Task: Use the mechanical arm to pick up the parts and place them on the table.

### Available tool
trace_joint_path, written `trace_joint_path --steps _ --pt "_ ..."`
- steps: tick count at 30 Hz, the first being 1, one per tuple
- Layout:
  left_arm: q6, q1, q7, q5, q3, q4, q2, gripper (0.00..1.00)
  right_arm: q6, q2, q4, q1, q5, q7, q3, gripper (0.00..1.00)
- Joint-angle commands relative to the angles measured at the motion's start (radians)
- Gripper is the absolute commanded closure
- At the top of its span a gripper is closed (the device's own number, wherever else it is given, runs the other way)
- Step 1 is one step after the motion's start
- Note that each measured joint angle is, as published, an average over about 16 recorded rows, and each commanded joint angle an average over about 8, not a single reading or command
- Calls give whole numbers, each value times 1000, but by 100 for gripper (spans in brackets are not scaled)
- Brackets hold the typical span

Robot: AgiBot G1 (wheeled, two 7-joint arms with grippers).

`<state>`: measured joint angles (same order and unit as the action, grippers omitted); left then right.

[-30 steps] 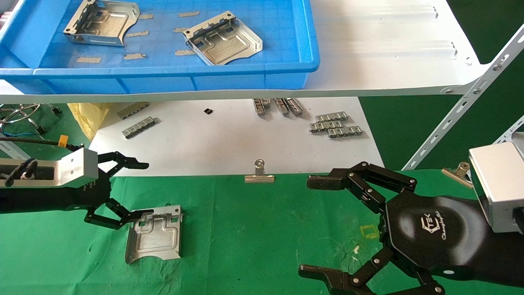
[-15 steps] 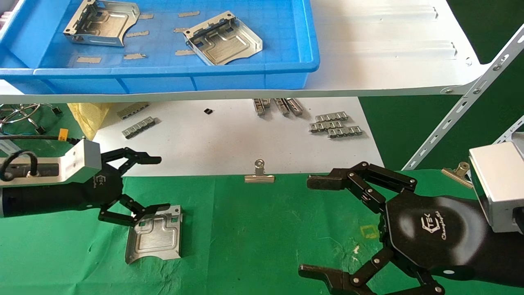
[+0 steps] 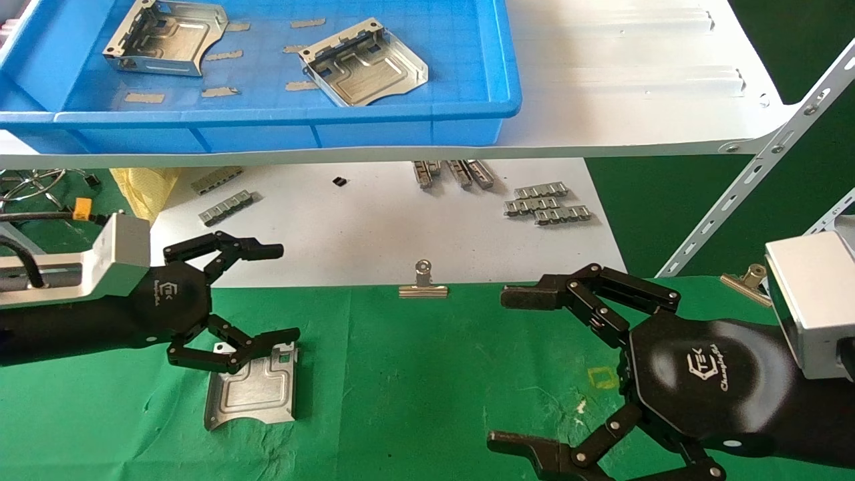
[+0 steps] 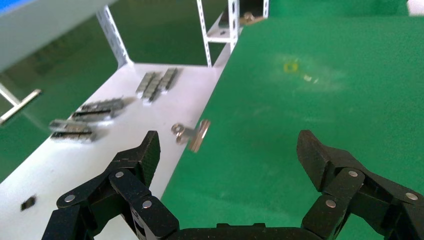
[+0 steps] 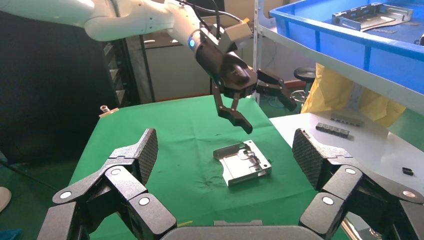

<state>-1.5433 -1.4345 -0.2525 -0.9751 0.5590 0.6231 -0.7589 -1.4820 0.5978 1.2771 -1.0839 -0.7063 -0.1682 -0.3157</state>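
One silver part (image 3: 252,387) lies flat on the green table (image 3: 414,381); it also shows in the right wrist view (image 5: 243,163). My left gripper (image 3: 277,294) is open and empty, raised above the part's far edge; it shows in the right wrist view (image 5: 265,115) too. Two more parts (image 3: 167,37) (image 3: 364,63) lie in the blue bin (image 3: 401,130) on the white shelf. My right gripper (image 3: 511,367) is open and empty, held high over the green cloth at the right.
Small grey ridged strips (image 3: 548,202) lie on the white board (image 3: 374,227) under the shelf. A binder clip (image 3: 423,282) grips the cloth's far edge, another (image 3: 745,279) is at the right. A slotted shelf strut (image 3: 755,180) slants at right. A yellow cloth (image 3: 143,190) is at left.
My left gripper has opened fully, risen and moved right and away from me, its palm turning up. The part and my right arm have not moved.
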Motion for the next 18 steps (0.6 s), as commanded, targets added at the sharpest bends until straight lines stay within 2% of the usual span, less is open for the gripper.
trace_joint_path --steps 1,18 --pt "3 24 29 16 -18 43 10 0 0 0 0 0 0 0 0 0" --pt "30 224 274 152 -174 412 92 0 0 0 0 0 0 0 -1 0"
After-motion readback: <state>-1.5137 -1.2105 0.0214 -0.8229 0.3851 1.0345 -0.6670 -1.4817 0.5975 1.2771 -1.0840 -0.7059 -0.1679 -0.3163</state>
